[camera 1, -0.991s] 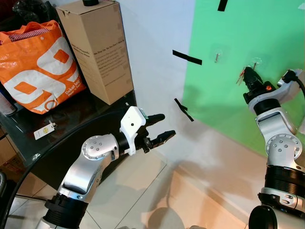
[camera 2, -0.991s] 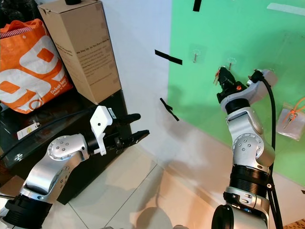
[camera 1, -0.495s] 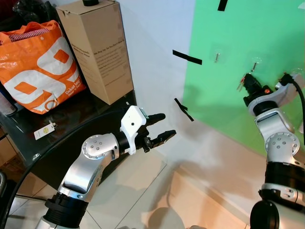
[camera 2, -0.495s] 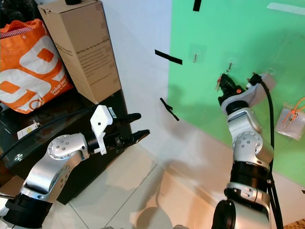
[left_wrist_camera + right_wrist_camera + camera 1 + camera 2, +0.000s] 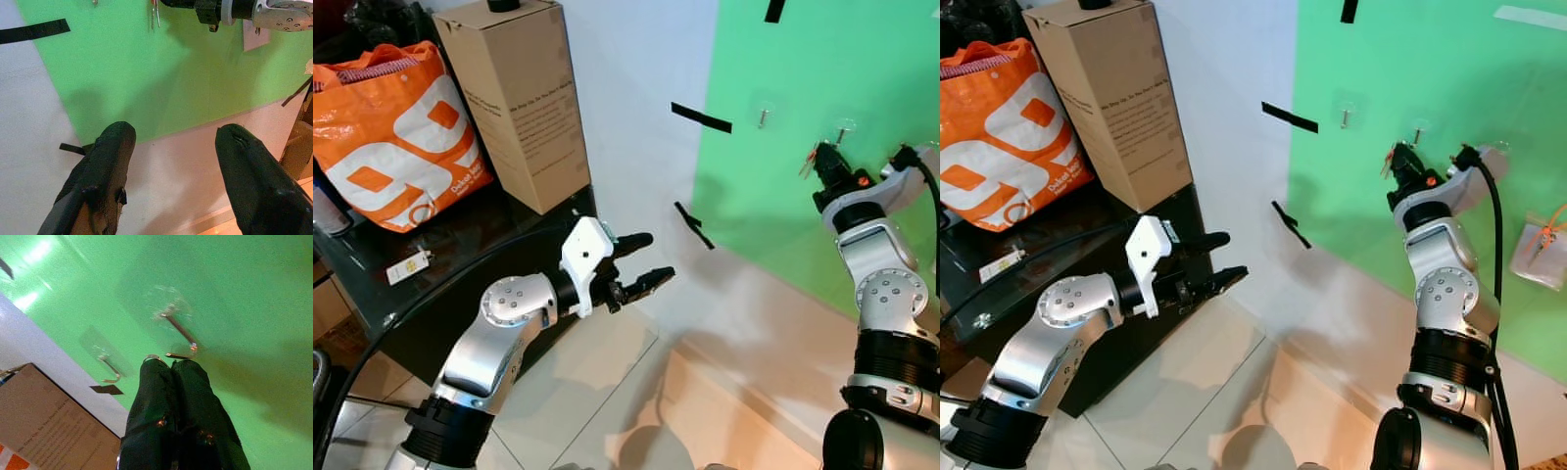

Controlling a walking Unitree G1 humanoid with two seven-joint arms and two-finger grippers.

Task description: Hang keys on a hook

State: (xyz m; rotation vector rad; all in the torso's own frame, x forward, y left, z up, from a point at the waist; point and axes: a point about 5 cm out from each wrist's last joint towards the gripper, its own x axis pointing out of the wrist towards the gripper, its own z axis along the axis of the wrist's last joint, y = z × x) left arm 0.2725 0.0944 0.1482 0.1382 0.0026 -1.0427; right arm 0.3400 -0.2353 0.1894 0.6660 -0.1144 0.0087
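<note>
Keys (image 5: pixel 811 160) are held up against the green wall panel (image 5: pixel 862 88), clamped in the closed right pincer (image 5: pixel 824 164), just beside and below the nearer hook (image 5: pixel 178 330). The hanging step is judged in hand; next, the ring (image 5: pixel 152 357) must be lifted over the hook tip. The keys hang downward, long axis about vertical. The left pincer (image 5: pixel 644 259) is held idle, fingers apart.

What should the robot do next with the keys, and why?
Probably nudge the right tool a little further so the key ring slips over the nearer hook. The tool is shut on the keys and the ring sits just short of the hook's upturned tip, not yet on it.
</note>
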